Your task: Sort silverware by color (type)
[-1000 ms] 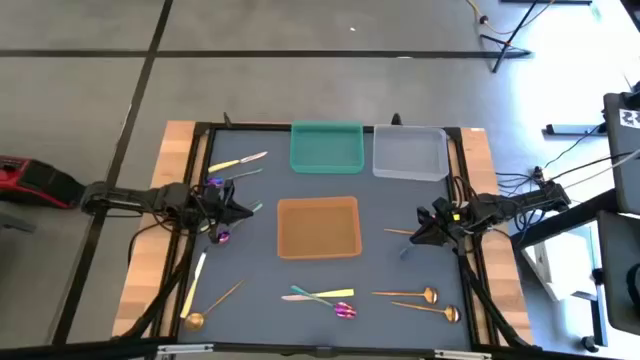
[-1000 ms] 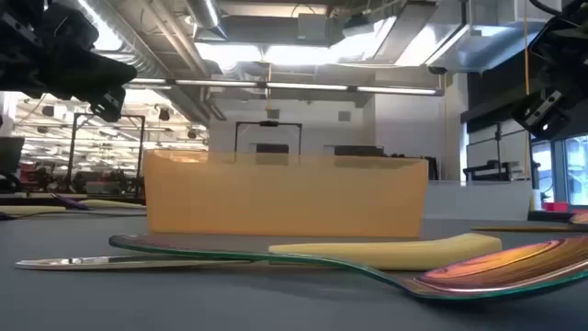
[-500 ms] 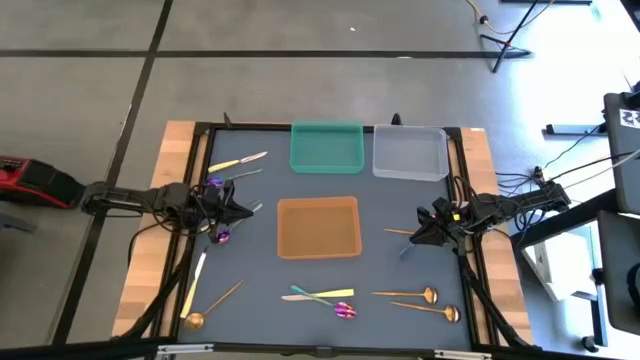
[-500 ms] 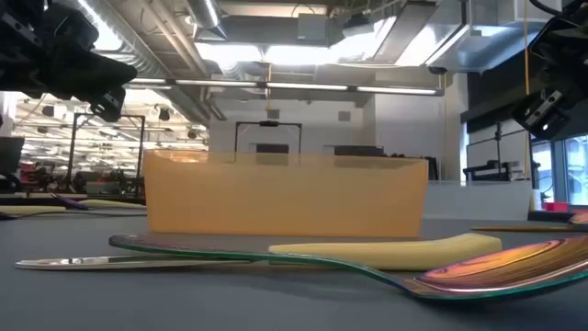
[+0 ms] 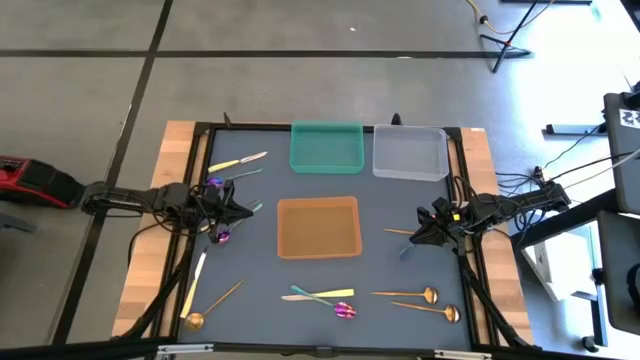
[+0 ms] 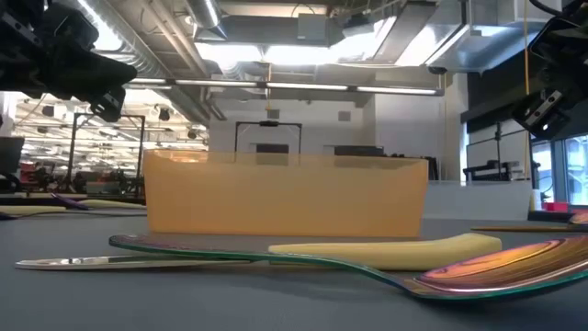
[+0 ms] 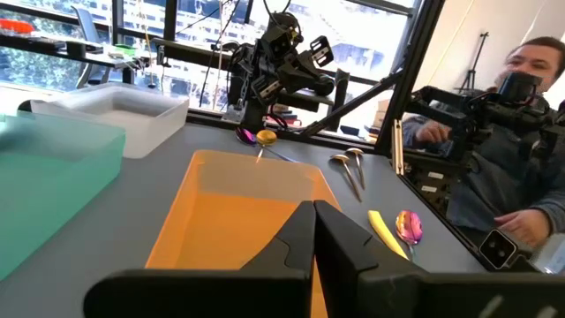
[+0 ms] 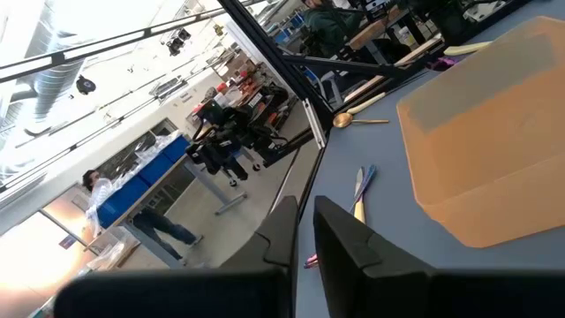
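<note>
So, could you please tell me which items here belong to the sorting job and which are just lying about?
Job: gold-copper spoons, pale yellow-cream knife, iridescent purple-teal spoon, green, clear and orange rectangular plastic trays.
Lying about: red device, black floor cables.

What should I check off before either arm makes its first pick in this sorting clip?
1. Trays hold no cutlery: orange tray, green tray, clear tray - ok.
2. Left gripper free of load, fingers together in its wrist view - ok.
3. Right gripper free of load - ok.
4. Nearest pick unobstructed: purple spoon beside left gripper - ok.
5. Front pile separable: cream knife overlaps an iridescent piece - not ok.
</note>
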`<action>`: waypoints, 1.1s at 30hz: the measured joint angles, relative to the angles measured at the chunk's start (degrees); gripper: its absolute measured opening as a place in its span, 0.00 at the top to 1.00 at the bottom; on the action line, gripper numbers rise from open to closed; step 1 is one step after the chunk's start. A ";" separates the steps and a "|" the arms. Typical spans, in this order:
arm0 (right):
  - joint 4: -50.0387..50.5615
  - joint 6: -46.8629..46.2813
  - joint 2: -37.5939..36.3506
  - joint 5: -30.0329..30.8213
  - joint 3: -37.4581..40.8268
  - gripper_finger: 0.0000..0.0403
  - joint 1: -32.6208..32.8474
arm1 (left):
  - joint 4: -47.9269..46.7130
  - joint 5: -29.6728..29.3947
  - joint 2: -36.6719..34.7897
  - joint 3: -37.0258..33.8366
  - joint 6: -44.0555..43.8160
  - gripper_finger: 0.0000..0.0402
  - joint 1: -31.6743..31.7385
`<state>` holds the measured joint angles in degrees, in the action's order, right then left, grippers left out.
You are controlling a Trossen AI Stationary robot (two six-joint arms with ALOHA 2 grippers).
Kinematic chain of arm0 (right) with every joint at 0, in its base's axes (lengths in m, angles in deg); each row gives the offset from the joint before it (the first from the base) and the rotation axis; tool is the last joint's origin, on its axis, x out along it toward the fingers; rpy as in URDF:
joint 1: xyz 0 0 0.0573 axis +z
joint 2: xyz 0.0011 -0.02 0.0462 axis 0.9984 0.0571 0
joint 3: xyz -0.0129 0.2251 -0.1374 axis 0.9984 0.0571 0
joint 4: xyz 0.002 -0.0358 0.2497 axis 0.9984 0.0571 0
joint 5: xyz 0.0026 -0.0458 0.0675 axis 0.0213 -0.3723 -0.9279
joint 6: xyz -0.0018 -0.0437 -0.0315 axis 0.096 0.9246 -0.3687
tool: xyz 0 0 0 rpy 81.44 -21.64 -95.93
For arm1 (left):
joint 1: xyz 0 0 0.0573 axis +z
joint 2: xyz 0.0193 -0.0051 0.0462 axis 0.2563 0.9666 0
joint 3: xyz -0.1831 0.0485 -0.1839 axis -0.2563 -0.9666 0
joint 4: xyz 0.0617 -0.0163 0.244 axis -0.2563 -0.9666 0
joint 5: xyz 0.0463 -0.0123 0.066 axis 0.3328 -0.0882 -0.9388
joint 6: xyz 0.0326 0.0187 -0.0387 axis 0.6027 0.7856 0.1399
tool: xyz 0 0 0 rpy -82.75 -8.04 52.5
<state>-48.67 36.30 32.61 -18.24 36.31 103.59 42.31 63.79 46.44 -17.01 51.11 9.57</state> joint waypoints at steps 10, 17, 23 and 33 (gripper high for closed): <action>0.01 0.00 -0.01 0.01 0.00 0.92 0.00 | 0.00 0.00 -0.01 0.00 -0.02 1.00 0.01; 0.02 0.00 -0.02 -0.01 0.00 0.92 0.02 | 0.01 0.00 0.01 0.00 0.00 1.00 0.02; 0.02 0.00 -0.01 -0.01 0.00 0.92 0.02 | 0.02 0.00 0.01 0.00 0.00 1.00 0.02; 0.50 2.81 -0.02 4.89 0.00 0.92 -0.01 | 0.01 0.00 0.00 0.00 -0.01 1.00 0.00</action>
<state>-48.18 39.12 32.59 -13.34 36.31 103.58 42.32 63.80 46.44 -17.01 51.10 9.57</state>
